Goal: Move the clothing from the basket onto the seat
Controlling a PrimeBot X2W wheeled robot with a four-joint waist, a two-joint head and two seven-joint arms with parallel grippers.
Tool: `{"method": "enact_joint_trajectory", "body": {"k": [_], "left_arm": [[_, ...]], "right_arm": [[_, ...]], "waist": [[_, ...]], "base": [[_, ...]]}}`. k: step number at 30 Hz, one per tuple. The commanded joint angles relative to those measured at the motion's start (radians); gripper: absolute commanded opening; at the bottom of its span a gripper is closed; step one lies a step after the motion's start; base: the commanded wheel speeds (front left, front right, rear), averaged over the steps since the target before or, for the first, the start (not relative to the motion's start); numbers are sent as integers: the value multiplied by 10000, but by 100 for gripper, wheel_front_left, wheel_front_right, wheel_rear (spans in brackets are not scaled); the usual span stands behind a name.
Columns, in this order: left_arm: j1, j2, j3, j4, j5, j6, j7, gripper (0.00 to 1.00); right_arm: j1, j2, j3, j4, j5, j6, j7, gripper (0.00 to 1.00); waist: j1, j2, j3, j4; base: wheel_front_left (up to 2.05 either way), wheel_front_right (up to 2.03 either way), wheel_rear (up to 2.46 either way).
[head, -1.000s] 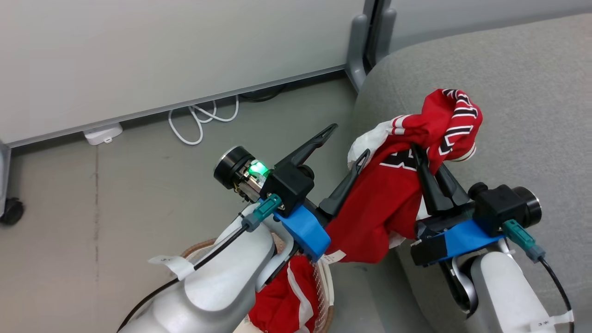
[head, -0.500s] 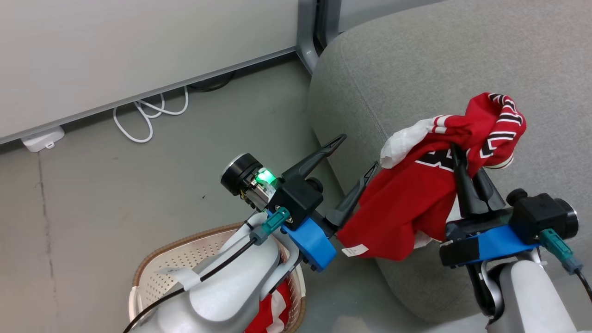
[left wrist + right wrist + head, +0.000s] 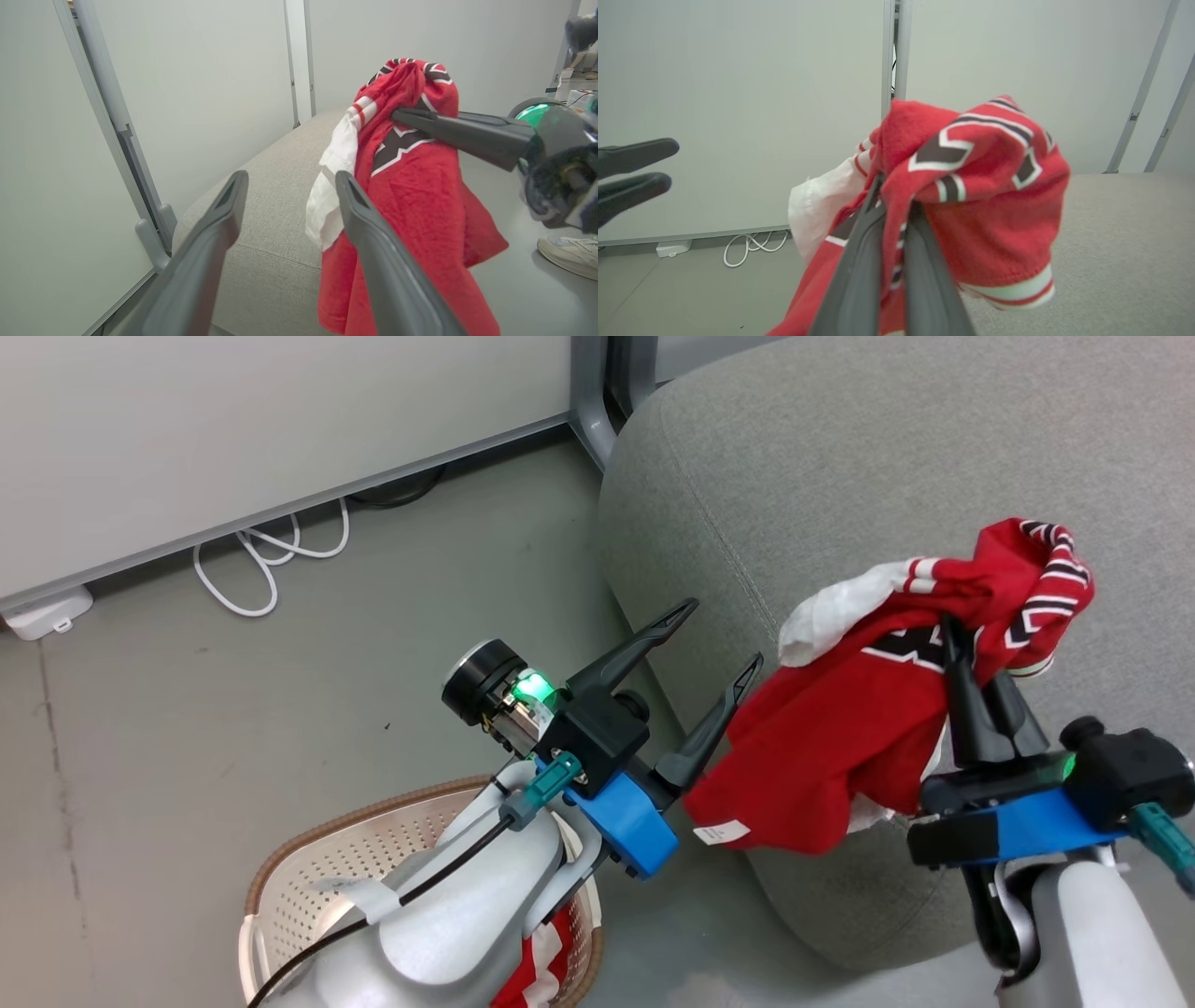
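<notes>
My right gripper (image 3: pixel 962 653) is shut on the red jersey (image 3: pixel 840 728) with black-and-white lettering, and holds it bunched up above the near left edge of the grey seat (image 3: pixel 840 457). The jersey (image 3: pixel 971 186) drapes over the fingers and hangs down. Just left of it, my left gripper (image 3: pixel 719 635) stands open and empty, its right finger (image 3: pixel 373 242) close beside the cloth (image 3: pixel 411 196). The cream basket (image 3: pixel 308 887) sits on the floor at lower left, partly hidden by my left forearm. A second red garment with white stripes (image 3: pixel 537 961) lies in it.
A white cable (image 3: pixel 261 555) loops on the floor by the wall, next to a white power block (image 3: pixel 42 611). A grey partition post (image 3: pixel 597 383) stands at the seat's far corner. A person's shoe (image 3: pixel 567 249) rests on the floor in the left wrist view.
The head camera has swung right and the picture shifted left. The right gripper has carried the jersey farther over the seat. The left gripper stays open beside it.
</notes>
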Motion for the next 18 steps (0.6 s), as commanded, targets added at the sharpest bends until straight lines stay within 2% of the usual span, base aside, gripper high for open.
{"method": "enact_joint_trajectory", "body": {"k": [1,6,13,18], "left_arm": [[-40,40,79,-37,69,7,-26,100],[-236,63,205,-175,214,61,-26,100],[-684,147,255,-294,490,8,-26,100],[-1317,293,257,-372,769,43,11,100]], "right_arm": [[-293,-16,-118,-201,87,5,-10,0],[-1011,-16,-691,-798,250,5,-9,0],[-2410,-171,-1569,-1427,-85,5,-9,0],[-3921,-734,-2361,-1693,63,5,-9,0]], "waist": [[0,0,83,33],[0,0,566,136],[0,0,1578,348],[0,0,2827,540]], "base": [[0,0,0],[0,0,0],[0,0,0],[0,0,0]]}}
